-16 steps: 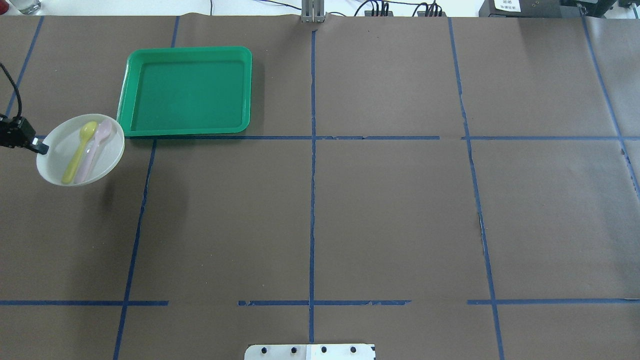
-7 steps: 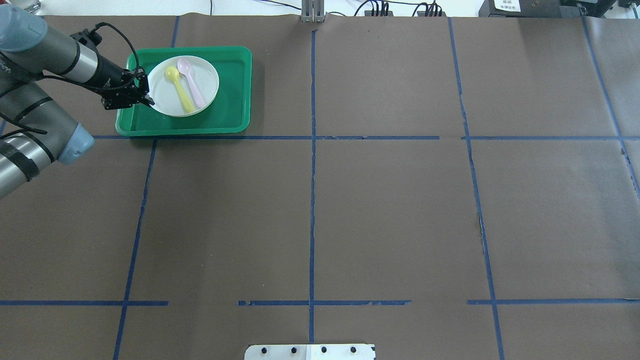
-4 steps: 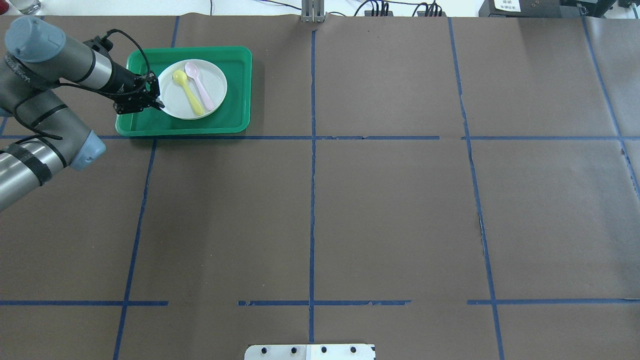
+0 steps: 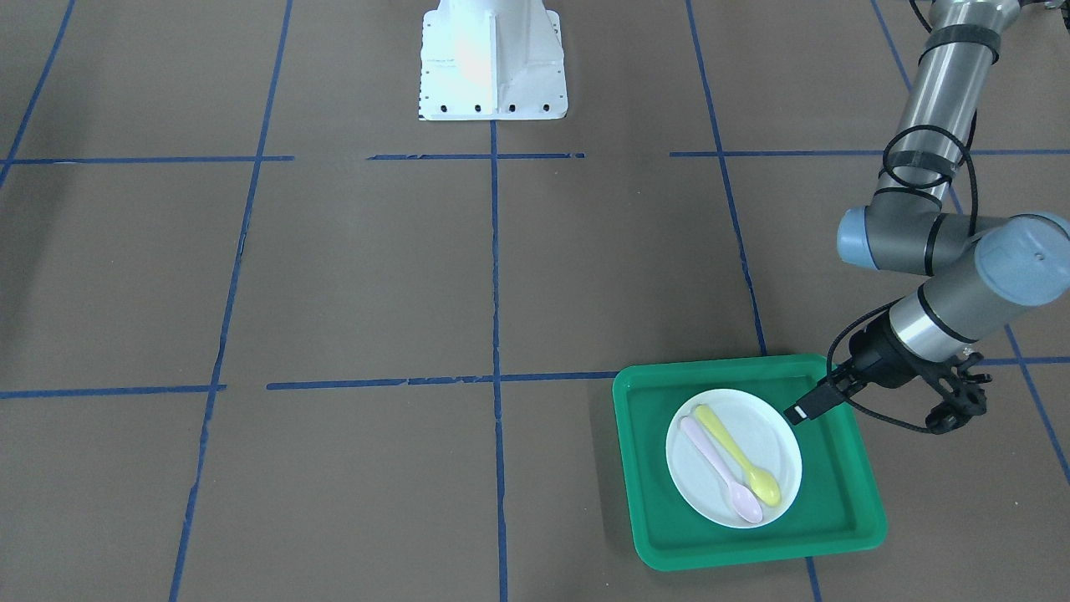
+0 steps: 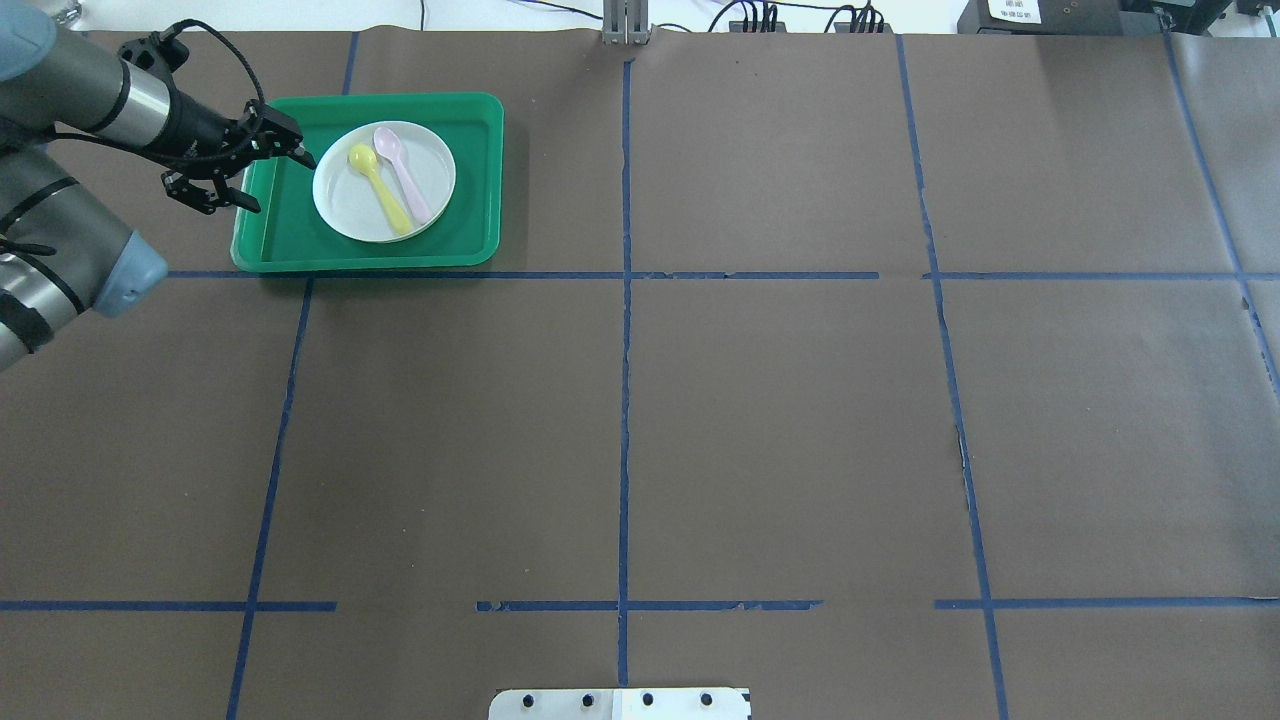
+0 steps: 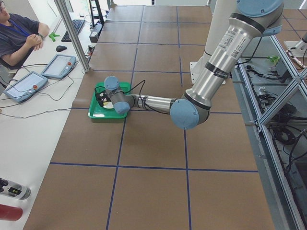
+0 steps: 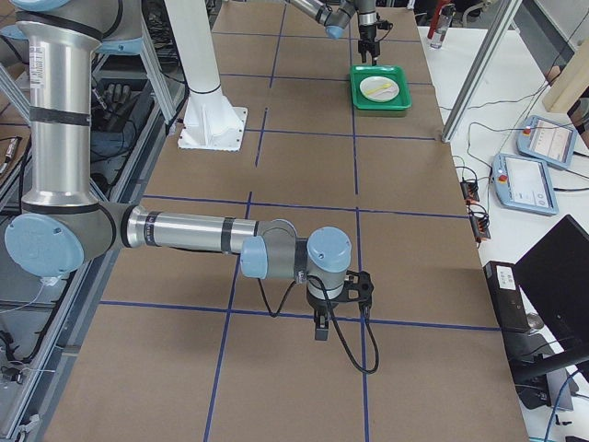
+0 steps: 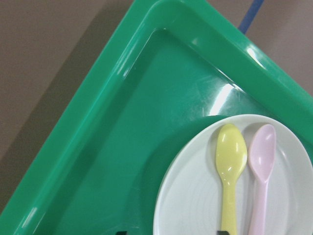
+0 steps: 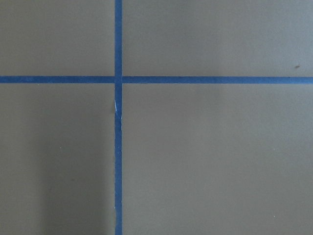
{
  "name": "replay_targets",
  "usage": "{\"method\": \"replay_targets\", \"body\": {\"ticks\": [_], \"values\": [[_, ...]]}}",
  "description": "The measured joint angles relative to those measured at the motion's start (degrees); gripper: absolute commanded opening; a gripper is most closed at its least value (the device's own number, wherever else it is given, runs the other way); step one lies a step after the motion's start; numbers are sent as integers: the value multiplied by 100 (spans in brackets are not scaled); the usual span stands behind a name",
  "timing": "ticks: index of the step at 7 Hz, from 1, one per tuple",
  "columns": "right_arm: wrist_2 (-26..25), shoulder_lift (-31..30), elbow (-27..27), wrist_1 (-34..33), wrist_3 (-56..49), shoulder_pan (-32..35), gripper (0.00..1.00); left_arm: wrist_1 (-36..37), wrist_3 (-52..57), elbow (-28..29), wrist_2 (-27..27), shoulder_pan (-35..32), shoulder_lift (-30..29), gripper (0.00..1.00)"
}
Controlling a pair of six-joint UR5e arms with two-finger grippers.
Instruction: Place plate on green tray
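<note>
- The tray (image 5: 370, 262) lies on the table (image 5: 780, 430) in its far left part, well away from the robot's base (image 4: 493, 58).
- The plate (image 5: 350, 205) rests inside the tray, slightly right of its middle.
- Two spoons (image 5: 380, 186) (image 5: 403, 174) lie side by side on the plate, bowls at the far end.
- The left gripper (image 5: 276, 182) hangs over the tray's left rim, one fingertip just beside the plate.
- The right gripper (image 7: 318, 328) hangs over the table by a tape line (image 7: 433, 324), well apart from the tray.
</note>
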Motion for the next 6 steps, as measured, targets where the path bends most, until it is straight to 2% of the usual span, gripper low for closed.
{"method": "replay_targets", "body": {"ticks": [2,4,5,6], "values": [[0,3,1,0,-4,0,100,1353,1503,-1294,-94,-349,368,100],[0,5,-2,0,0,0,100,2797,3525,-2630,261,-577,894,100],[0,5,-3,0,0,0,100,3086,4586,-3081,410,-745,1302,100],[0,5,-1,0,0,0,100,3200,5653,-3298,465,-1042,1699,100]]}}
